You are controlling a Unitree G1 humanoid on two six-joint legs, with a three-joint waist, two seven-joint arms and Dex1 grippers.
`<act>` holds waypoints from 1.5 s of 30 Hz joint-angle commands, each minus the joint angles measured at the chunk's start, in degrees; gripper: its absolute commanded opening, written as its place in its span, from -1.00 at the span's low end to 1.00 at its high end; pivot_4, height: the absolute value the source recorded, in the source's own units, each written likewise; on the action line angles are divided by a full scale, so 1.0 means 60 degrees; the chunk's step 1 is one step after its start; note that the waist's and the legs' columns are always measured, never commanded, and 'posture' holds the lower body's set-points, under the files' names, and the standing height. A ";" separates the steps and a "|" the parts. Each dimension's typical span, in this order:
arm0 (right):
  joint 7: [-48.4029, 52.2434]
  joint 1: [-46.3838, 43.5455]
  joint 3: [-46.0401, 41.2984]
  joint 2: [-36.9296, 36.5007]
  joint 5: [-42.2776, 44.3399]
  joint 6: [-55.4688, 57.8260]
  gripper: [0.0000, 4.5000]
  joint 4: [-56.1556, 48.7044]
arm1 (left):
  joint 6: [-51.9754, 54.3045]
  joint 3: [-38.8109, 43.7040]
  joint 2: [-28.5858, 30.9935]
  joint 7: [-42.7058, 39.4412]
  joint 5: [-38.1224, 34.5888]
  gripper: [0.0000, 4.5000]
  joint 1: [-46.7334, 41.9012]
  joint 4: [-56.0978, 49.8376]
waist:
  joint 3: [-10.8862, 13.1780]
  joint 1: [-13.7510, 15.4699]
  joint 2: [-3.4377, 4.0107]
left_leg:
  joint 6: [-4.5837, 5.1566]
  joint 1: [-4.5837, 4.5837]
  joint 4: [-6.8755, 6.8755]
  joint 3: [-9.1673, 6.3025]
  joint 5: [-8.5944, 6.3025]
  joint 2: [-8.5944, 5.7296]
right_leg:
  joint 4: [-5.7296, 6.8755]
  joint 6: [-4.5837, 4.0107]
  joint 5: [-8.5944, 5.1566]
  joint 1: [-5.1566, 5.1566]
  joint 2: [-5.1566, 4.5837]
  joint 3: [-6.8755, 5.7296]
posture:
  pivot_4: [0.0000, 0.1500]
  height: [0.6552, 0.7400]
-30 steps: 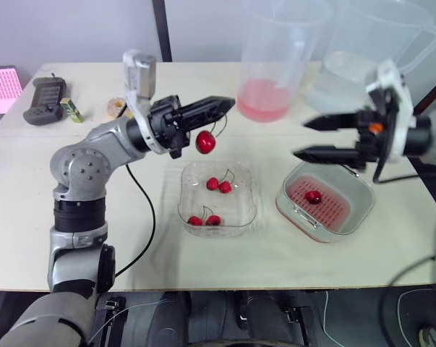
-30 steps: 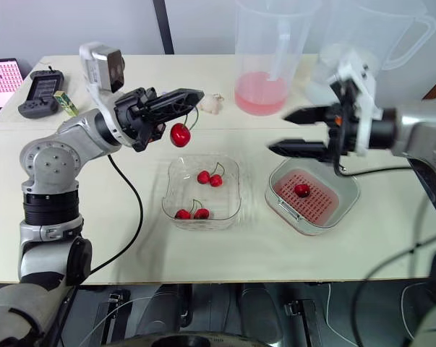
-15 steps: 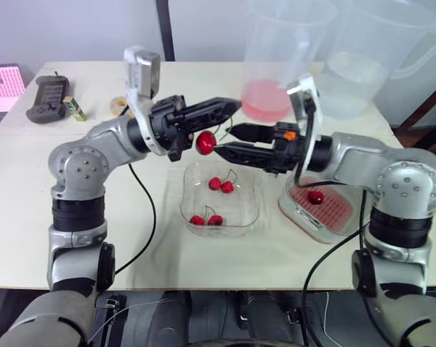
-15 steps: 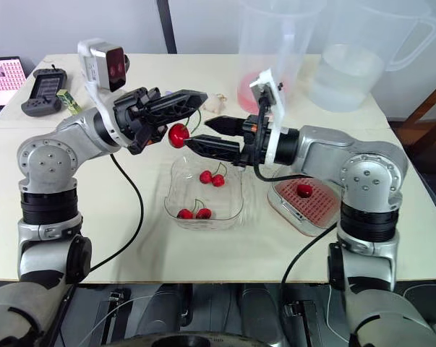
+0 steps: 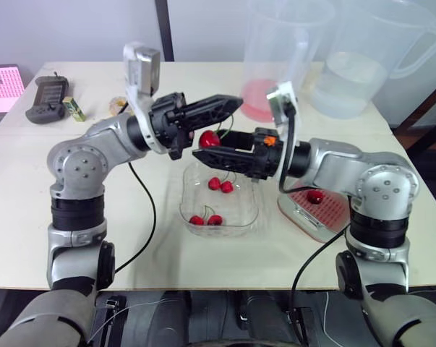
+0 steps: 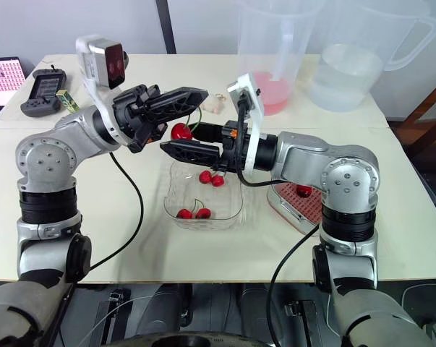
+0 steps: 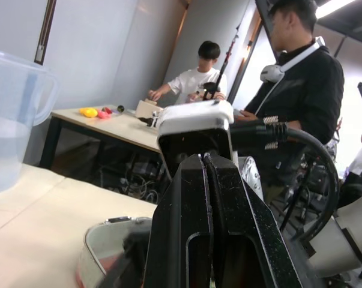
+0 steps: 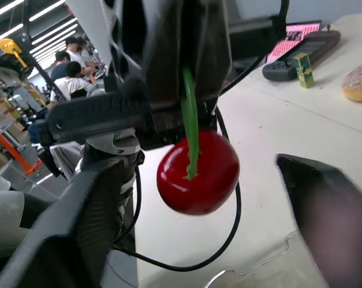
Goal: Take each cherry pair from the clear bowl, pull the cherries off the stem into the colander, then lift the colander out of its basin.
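Left gripper [image 5: 232, 103] pinches stem [image 8: 190, 117]; cherry [image 5: 208, 139] hangs over 12 o'clock rim of clear bowl [image 5: 254, 191]. Right gripper [image 5: 212, 145] spread around cherry. Close gently on fruit, pull toward colander [image 5: 335, 211] at 3 o'clock; don't squash.

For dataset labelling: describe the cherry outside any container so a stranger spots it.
Over the clear bowl on the table, the left tool pinches a green stem. The cherry hangs from it in mid-air inside the open right tool; other cherries lie in bowl or colander.
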 commanded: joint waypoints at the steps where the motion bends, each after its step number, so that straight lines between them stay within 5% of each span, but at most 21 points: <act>1: 0.0030 -0.0307 -0.0019 0.0039 0.0003 -0.0340 0.00 -0.0137 | -0.0006 0.0083 0.0072 -0.0090 -0.0169 -1.00 -0.0213 -0.0275 | 0.0000 0.0001 0.0000 | 0.0000 0.0000 0.0000 0.0000 0.0000 0.0000 | 0.0000 0.0000 0.0000 0.0000 0.0000 0.0000 | 1.00 1.00; 35: -0.0009 -0.0107 0.0069 -0.0148 0.0327 -0.0609 0.00 -0.0256 | -0.0290 0.0026 0.0096 -0.0228 0.0165 -1.00 -0.0215 -0.0155 | 0.0000 -0.0001 0.0000 | 0.0000 0.0001 0.0000 0.0000 0.0000 0.0000 | 0.0001 -0.0001 -0.0001 0.0000 0.0000 0.0001 | 1.00 1.00; 40: 0.0022 -0.0110 0.0101 -0.0148 0.0242 -0.0724 -0.63 -0.0235 | -0.0377 0.0051 0.0034 -0.0271 0.0164 -1.00 -0.0278 -0.0121 | 0.0000 -0.0001 0.0000 | 0.0000 0.0001 0.0000 0.0000 0.0000 0.0000 | 0.0001 -0.0001 -0.0001 0.0000 0.0000 0.0001 | 1.00 1.00; 45: 0.0059 -0.0087 0.0148 -0.0179 0.0248 -0.0788 -0.64 -0.0300 | -0.0380 0.0026 0.0077 -0.0328 0.0202 -1.00 -0.0286 -0.0137 | 0.0000 -0.0002 0.0000 | 0.0000 0.0001 0.0000 0.0000 0.0000 0.0000 | 0.0000 -0.0001 -0.0001 0.0000 0.0000 0.0001 | 1.00 1.00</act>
